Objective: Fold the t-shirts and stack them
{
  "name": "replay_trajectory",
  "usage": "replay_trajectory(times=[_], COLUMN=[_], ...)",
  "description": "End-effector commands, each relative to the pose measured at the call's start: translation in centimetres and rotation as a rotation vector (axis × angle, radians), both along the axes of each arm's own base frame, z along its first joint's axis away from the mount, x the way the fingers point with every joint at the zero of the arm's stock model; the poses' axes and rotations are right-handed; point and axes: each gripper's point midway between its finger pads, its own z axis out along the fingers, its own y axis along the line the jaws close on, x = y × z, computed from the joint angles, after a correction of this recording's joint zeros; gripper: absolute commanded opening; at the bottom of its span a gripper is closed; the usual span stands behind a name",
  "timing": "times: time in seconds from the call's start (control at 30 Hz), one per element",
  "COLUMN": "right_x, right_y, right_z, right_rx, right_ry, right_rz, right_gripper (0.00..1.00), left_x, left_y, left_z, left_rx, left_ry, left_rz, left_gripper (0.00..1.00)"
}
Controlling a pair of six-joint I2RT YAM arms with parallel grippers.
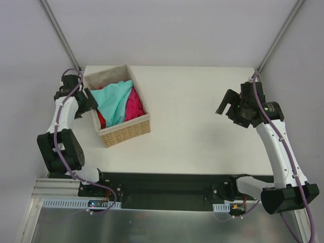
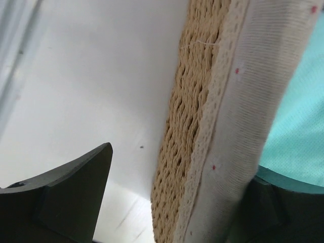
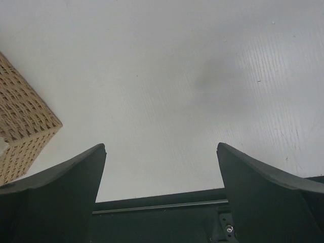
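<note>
The t-shirts lie crumpled in a wicker basket (image 1: 126, 132) at the table's left. The light teal one (image 1: 114, 98) is on top, the crimson-magenta one (image 1: 134, 106) at its right, and a bit of the red one (image 1: 101, 120) shows at the near left. My left gripper (image 1: 90, 103) is open and straddles the basket's left wall (image 2: 202, 126): one finger (image 2: 66, 197) is outside and clear of the wicker, the other (image 2: 276, 207) is inside by the teal cloth (image 2: 298, 126). My right gripper (image 1: 226, 106) is open and empty above bare table at the right; it also shows in the right wrist view (image 3: 162, 152).
The basket has a cream cloth lining (image 2: 253, 101) folded over its rim. One basket corner (image 3: 20, 126) shows at the left of the right wrist view. A black base rail (image 1: 162, 190) runs along the table's near edge. The white tabletop (image 1: 202, 131) lies between the basket and the right arm.
</note>
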Motion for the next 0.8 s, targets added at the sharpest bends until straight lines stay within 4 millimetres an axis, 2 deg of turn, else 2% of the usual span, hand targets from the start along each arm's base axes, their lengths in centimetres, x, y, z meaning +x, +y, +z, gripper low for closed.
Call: replay_trajectory(times=[0.0, 0.1, 0.13, 0.23, 0.27, 0.33, 0.37, 0.4, 0.43, 0.5, 0.53, 0.57, 0.63, 0.67, 0.73, 0.77], right_x=[0.5, 0.6, 0.5, 0.2, 0.1, -0.3, -0.4, -0.5, -0.7, -0.9, -1.0, -1.2, -1.4, -1.6, -1.7, -1.8], right_y=[0.1, -0.1, -0.1, -0.2, -0.3, -0.7, -0.8, -0.9, -1.0, -1.0, -0.7, -0.6, -0.4, -0.4, -0.2, -0.3], right_z=[1.1, 1.8, 2.0, 2.5, 2.6, 2.9, 2.9, 2.9, 2.7, 2.5, 2.3, 2.2, 1.9, 1.7, 1.7, 1.6], right_rx=[0.004, -0.005, -0.006, -0.011, -0.016, -0.036, -0.041, -0.047, -0.051, -0.050, -0.040, -0.035, -0.027, -0.025, -0.020, -0.020], right_ry=[-0.025, -0.043, -0.043, -0.051, -0.055, -0.062, -0.065, -0.068, -0.066, -0.061, -0.055, -0.051, -0.043, -0.038, -0.038, -0.038], right_rz=[0.013, 0.012, 0.017, 0.023, 0.024, 0.021, 0.024, 0.028, 0.028, 0.030, 0.043, 0.047, 0.058, 0.061, 0.069, 0.073], right_gripper=[0.96, 0.96, 0.96, 0.96, 0.96, 0.96, 0.96, 0.96, 0.96, 0.96, 0.96, 0.96, 0.96, 0.96, 0.96, 0.96], left_x=[2.0, 3.7, 4.9, 4.9, 4.0, 3.4, 2.9, 3.4, 2.9, 2.4, 1.9, 1.0, 0.0, -0.8, -1.1, -1.7], left_y=[2.4, 3.2, 3.7, 2.3, 1.7, -0.4, -1.0, -2.4, -3.0, -4.0, -5.3, -6.0, -8.2, -10.1, -12.2, -15.0], left_z=[2.8, 4.5, 6.5, 7.0, 6.6, 5.9, 6.6, 6.9, 6.1, 7.2, 7.2, 8.9, 10.4, 12.3, 13.8, 14.7], left_rx=[0.038, 0.071, 0.088, 0.004, -0.022, -0.036, -0.010, -0.016, -0.033, -0.043, -0.027, -0.010, -0.013, -0.022, -0.043, -0.054], left_ry=[-0.031, -0.030, -0.066, -0.039, 0.005, 0.032, 0.016, -0.021, -0.017, -0.071, -0.068, -0.117, -0.167, -0.233, -0.302, -0.334], left_rz=[-0.159, -0.236, -0.222, -0.200, -0.190, -0.200, -0.201, -0.212, -0.202, -0.182, -0.199, -0.200, -0.197, -0.231, -0.230, -0.291], left_gripper=[0.79, 0.81, 0.81, 0.78, 0.77, 0.76, 0.79, 0.80, 0.80, 0.79, 0.79, 0.80, 0.82, 0.82, 0.83, 0.83])
